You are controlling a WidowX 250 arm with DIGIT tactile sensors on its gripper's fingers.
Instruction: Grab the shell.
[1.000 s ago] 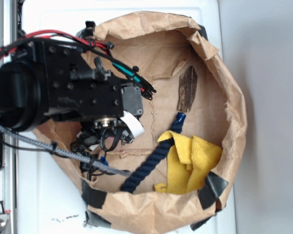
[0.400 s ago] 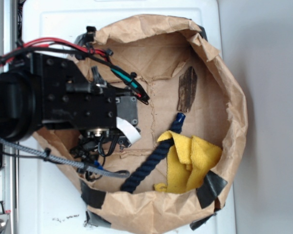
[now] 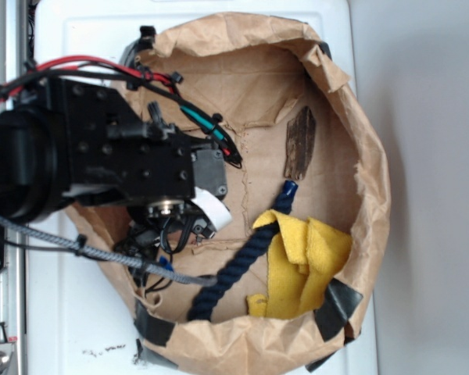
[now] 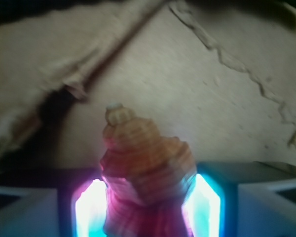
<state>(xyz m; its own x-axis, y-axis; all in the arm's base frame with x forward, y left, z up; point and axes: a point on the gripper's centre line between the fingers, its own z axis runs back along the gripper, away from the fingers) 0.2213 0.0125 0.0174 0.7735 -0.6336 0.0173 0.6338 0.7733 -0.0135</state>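
Shell (image 4: 145, 168) is sitting clamped between the glowing fingers (image 4: 91, 210) of the gripper (image 4: 147, 207), low in the wrist view. Inside the paper bag (image 3: 375, 195), a yellow cloth (image 3: 305, 266), dark rope (image 3: 242, 262) and bark strip (image 3: 300, 142) are lying at centre-right.

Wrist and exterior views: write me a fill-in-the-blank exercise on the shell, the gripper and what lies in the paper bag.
1. In the wrist view, the shell sits between the two glowing fingers of the ____.
2. The cloth in the paper bag is ____ in colour.
3. The dark blue ____ lies partly across the cloth.
4. The brown bark strip lies ____ from the cloth, not touching it.

Missing words: gripper; yellow; rope; apart
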